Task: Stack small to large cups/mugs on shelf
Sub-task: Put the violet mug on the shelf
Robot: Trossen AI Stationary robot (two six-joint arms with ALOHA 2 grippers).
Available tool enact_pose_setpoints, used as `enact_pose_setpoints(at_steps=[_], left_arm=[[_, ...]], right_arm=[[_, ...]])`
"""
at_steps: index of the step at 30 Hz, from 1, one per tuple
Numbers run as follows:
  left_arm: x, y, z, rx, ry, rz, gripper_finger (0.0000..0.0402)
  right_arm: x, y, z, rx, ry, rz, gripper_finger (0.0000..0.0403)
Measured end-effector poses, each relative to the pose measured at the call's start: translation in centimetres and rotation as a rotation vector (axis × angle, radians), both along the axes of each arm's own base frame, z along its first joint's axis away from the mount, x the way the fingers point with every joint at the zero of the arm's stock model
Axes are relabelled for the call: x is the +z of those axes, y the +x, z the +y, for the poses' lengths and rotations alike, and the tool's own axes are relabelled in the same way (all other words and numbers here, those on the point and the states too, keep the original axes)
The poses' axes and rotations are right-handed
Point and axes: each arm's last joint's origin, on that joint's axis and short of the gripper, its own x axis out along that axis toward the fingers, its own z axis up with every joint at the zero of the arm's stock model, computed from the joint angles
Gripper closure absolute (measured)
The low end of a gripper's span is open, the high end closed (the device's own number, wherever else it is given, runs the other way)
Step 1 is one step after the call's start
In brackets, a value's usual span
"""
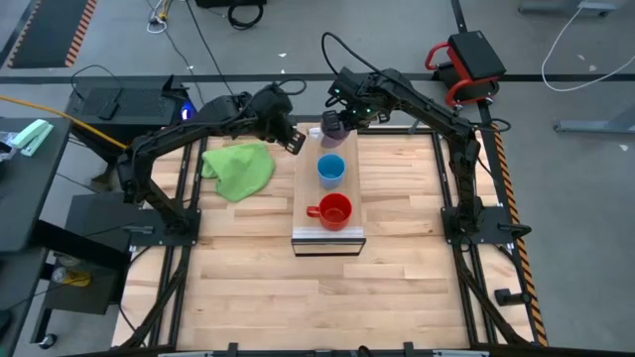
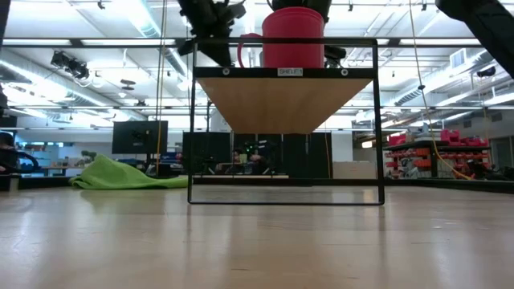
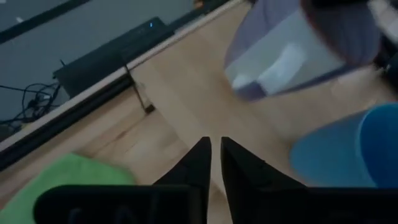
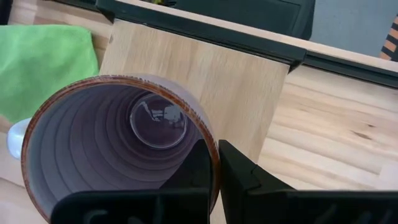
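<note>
Purple-grey mug held at the shelf's far end

High view: red mug [image 1: 335, 210] and blue cup [image 1: 330, 170] stand on the shelf [image 1: 303, 233], centre frame; right gripper [image 1: 335, 123] pinches the purple-grey mug [image 1: 332, 130] just above them; left gripper [image 1: 294, 142] hovers beside, upper centre.
Left wrist view: its fingers nearly touch, holding nothing.
Right wrist view: fingers clamp the mug's rim; that thin hold could slip or tilt.
</note>
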Motion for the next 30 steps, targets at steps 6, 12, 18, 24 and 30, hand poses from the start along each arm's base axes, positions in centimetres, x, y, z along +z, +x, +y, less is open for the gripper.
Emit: enact_pose_setpoints(at_steps=[6, 12, 18, 24, 30], left_arm=[[-0.8, 1.0, 0.6, -0.095, -0.010, -0.009, 0.0340], [-1.4, 1.7, 1.1, -0.143, -0.017, -0.006, 0.0320], [-1.4, 1.6, 1.3, -0.136, -0.013, -0.011, 0.0308], [-1.6, 1.8, 1.3, -0.139, -0.014, -0.011, 0.0306], [-2.0, 2.1, 1.7, -0.137, -0.025, -0.001, 0.0303]], right_arm=[[-0.7, 0.1, 0.0, -0.011, 0.020, 0.014, 0.0391], [-1.9, 0.4, -0.2, 0.008, 0.032, 0.050, 0.0391], [-1.9, 0.6, -0.3, 0.005, 0.018, 0.029, 0.0391], [-1.9, 0.6, -0.4, 0.012, 0.046, 0.015, 0.0390], [-1.9, 0.4, -0.6, 0.004, 0.054, 0.016, 0.0385]])
